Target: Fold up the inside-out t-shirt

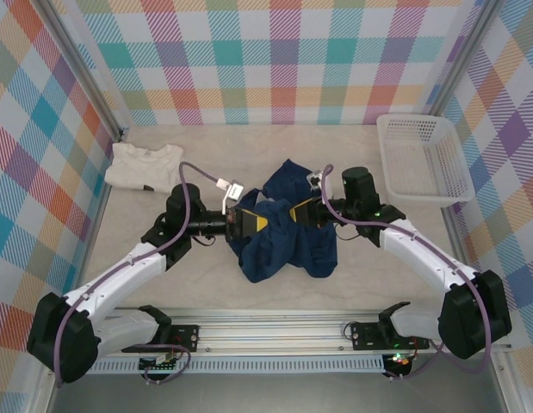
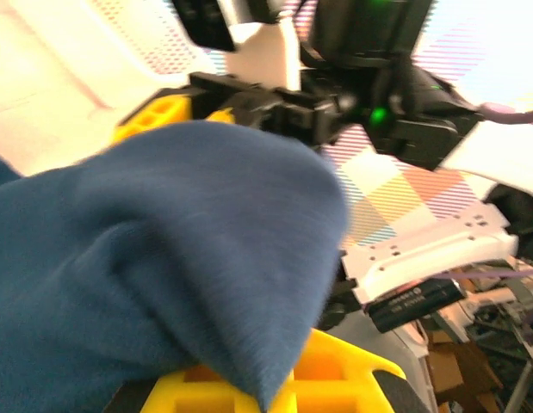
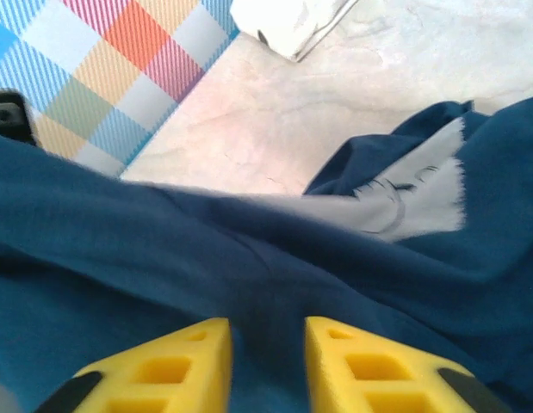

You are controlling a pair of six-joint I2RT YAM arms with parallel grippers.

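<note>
Top external: inside-out t-shirt bunched mid-worktop, my left tool nipped nearly closed on the cloth, my right tool partly open and opening; I should grip with both and draw them apart evenly to spread it flat.

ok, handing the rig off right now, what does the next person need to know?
Left gripper: at table centre, jaws nearly closed, holding the navy cloth.
Right gripper: facing the left one, partly open and opening at the inside-out t-shirt.
T-shirt: bunched in a heap under both grippers.
Done: no fold visible yet.
Left: spread it flat, then fold.
</note>
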